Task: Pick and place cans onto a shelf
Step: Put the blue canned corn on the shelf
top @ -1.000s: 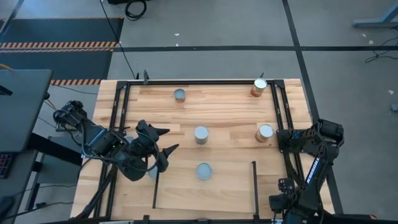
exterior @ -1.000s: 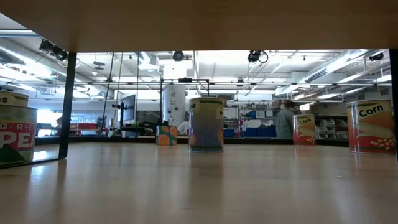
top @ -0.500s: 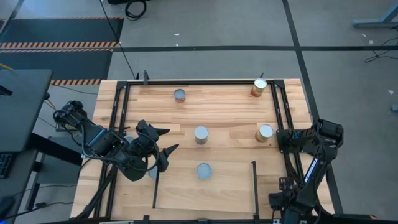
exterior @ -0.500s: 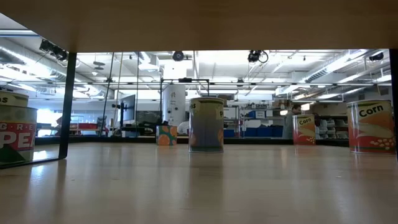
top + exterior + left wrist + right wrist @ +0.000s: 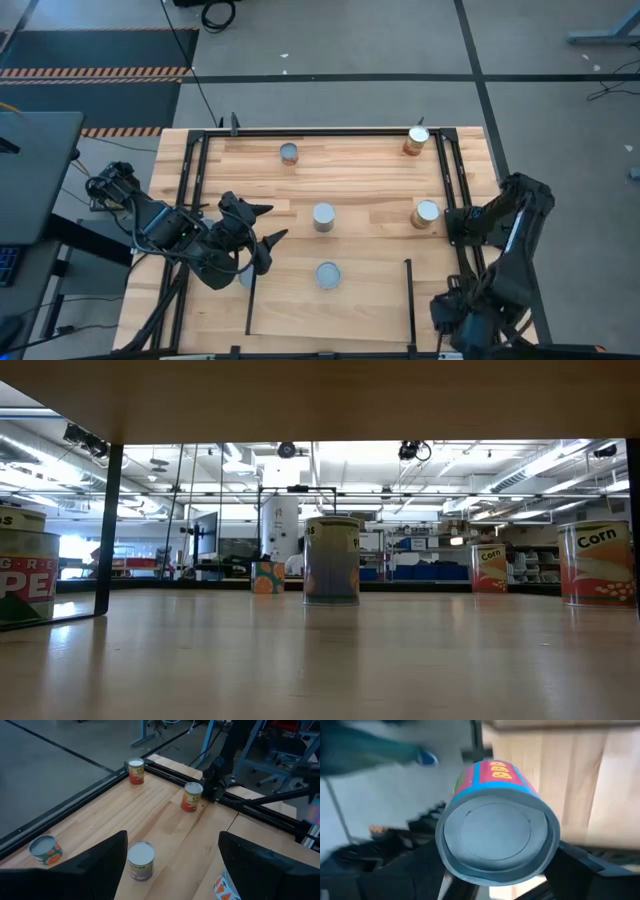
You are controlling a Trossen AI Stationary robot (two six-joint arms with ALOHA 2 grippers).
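Note:
My right gripper (image 5: 498, 868) is shut on a can with a pink and blue label (image 5: 496, 815). It is at the table's near right corner (image 5: 455, 316), where the arm hides the can. My left gripper (image 5: 267, 224) is open and empty above the table's left part, near a half-hidden can (image 5: 243, 279). The shelf (image 5: 350, 310) is a pale panel between two black bars at the near edge. One grey-topped can (image 5: 328, 275) stands on it. Other cans stand upright on the tabletop: (image 5: 323, 216), (image 5: 426, 213), (image 5: 417, 140), (image 5: 289, 153). My right gripper pinches the can's round side wall (image 5: 451, 851) between its two fingers, one on each side. The can's flat grey end (image 5: 495, 831) faces back toward the wrist, so the can lies along the fingers. No surface shows under it.
Black frame rails run along the table's left (image 5: 190, 200), far (image 5: 320, 130) and right (image 5: 452, 190) sides. In the low view a green peas can (image 5: 25, 565) stands at the left, a can (image 5: 332, 560) in the middle and corn cans (image 5: 598, 563) at the right.
My right arm has risen at the table's near right corner, and its elbow now stands higher. My left arm and the cans on the table have kept still.

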